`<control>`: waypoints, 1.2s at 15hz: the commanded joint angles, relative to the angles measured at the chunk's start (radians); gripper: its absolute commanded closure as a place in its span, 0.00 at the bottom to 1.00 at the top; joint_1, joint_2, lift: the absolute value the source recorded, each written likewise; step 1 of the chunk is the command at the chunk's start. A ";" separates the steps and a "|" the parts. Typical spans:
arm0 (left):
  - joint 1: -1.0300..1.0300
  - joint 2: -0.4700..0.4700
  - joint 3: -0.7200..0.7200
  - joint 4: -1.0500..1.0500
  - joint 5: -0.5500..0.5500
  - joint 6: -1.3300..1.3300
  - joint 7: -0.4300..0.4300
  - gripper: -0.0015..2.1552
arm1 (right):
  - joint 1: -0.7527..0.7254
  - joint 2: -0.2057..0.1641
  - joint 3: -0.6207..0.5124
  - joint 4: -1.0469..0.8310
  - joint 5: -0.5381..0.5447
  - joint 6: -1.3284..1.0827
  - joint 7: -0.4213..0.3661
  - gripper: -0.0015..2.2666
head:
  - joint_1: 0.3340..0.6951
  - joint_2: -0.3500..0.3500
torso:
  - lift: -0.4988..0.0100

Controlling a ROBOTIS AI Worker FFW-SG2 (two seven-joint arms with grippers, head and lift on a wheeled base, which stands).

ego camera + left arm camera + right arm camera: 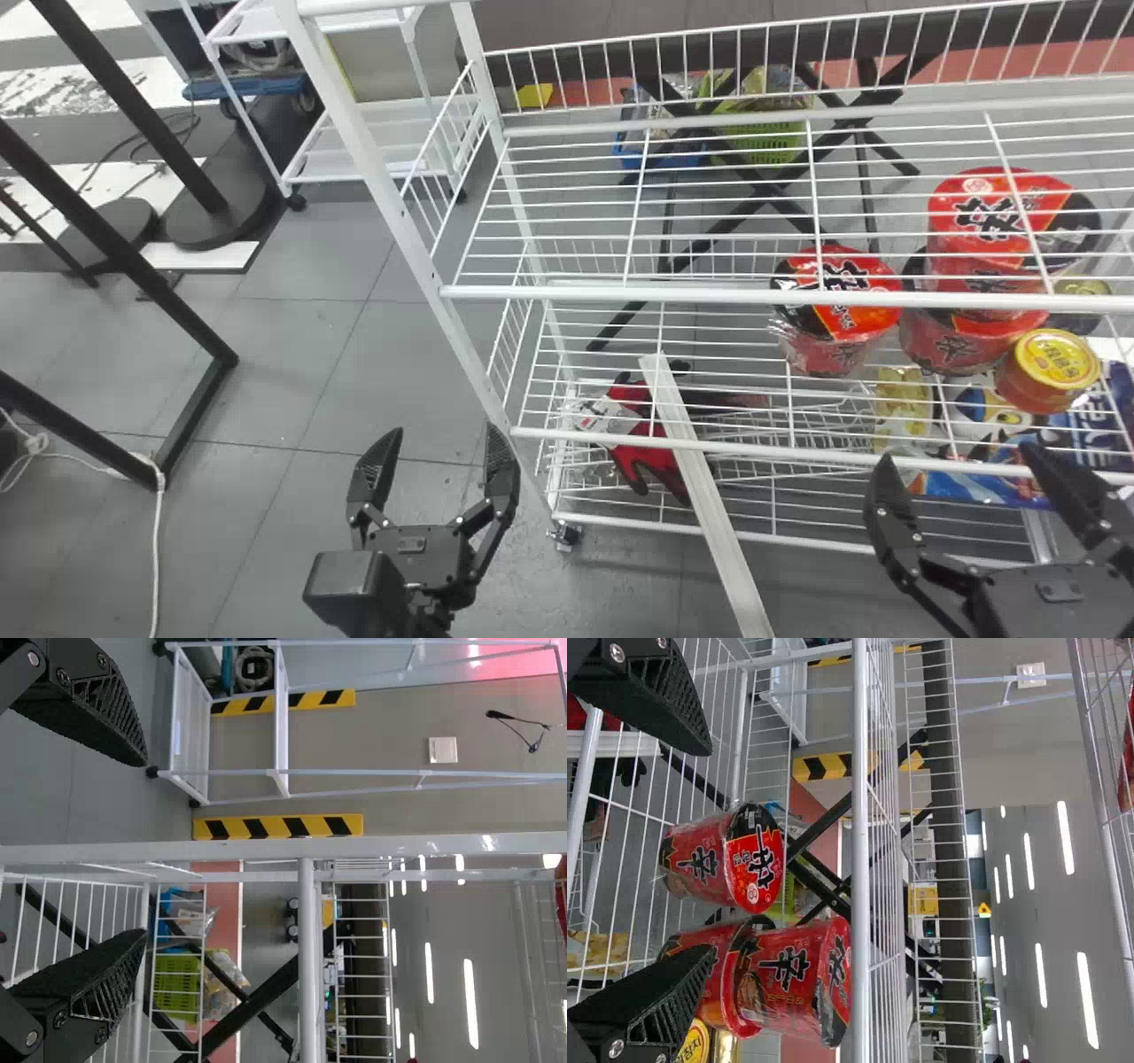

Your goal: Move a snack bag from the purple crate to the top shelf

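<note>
A white cart (390, 146) is standing beyond the rack (620, 294). The left gripper (443, 430) is hanging by the rack's left post with its fingers spread and nothing between them, probably parked there so it is keeping out of the other arm's way. Red gloves (647, 452) are lying on a low tier, and a white bar (709, 496) is slanting past them. Behind the rack, a green basket (771, 142) is sitting low down.

Further right, noodle cups (837, 310) are standing below the upper tier, some stacked, likely to save room, with a yellow-lidded jar (1056, 359) beside them. The bags (983, 416) are lying lower down; I cannot tell whether the task's snack bag is among them. The right gripper (959, 454) is waiting in front of them, its fingers also wide apart and empty, presumably so they are ready to straddle a bag. The job is looking unstarted; the next move is calling for a gentle pinch, since a soft bag may be slipping or catching on wire.
</note>
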 commanded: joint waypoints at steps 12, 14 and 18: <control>-0.002 0.002 0.000 -0.002 0.000 0.003 0.000 0.07 | -0.006 -0.001 0.006 -0.008 0.003 0.029 0.009 0.00 | 1.00 0.85 | 0.10; -0.002 0.002 0.000 -0.005 0.000 0.003 0.000 0.07 | -0.006 -0.001 0.006 -0.009 -0.003 0.026 0.020 0.00 | 1.00 0.85 | 0.09; -0.002 0.002 0.000 -0.005 0.000 0.006 0.000 0.07 | -0.006 -0.001 0.006 -0.008 0.004 0.016 0.020 0.00 | 1.00 0.86 | 0.09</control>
